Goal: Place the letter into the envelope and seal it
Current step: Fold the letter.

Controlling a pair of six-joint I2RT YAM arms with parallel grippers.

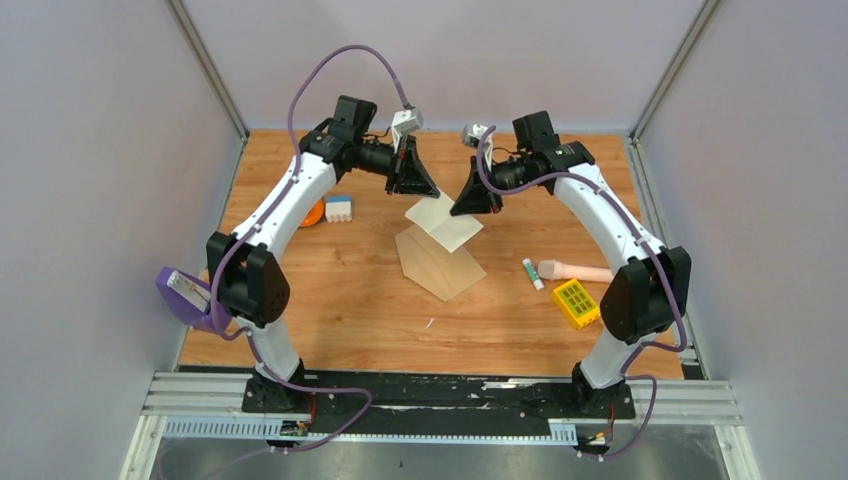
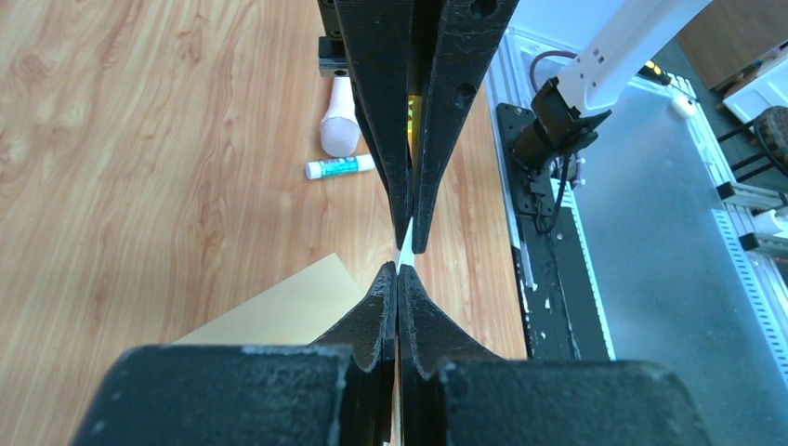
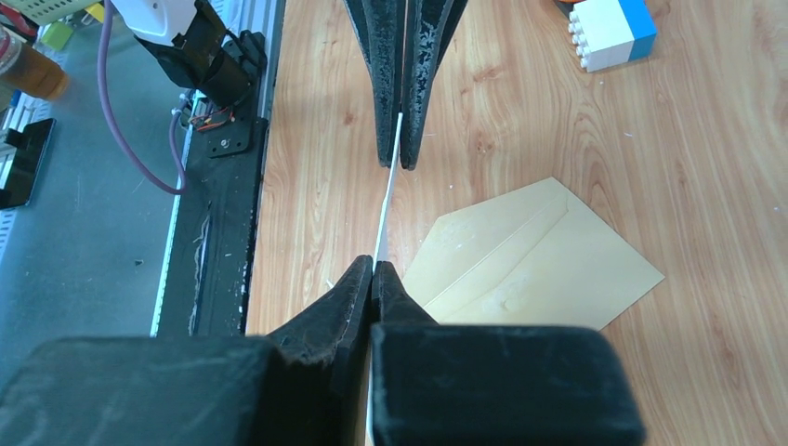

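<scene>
The letter, a pale sheet, hangs in the air between both grippers above the table's middle. My left gripper is shut on its far left edge and my right gripper is shut on its right edge. In the left wrist view my gripper pinches the letter, which shows edge-on as a thin white line. In the right wrist view my gripper pinches the same thin edge of the letter. The brown envelope lies flat on the table below, flap open, and also shows in the left wrist view.
A glue stick, a pale pink handle-like object and a yellow block lie to the right. A white and blue block and an orange item lie to the left. A purple object sits at the left edge.
</scene>
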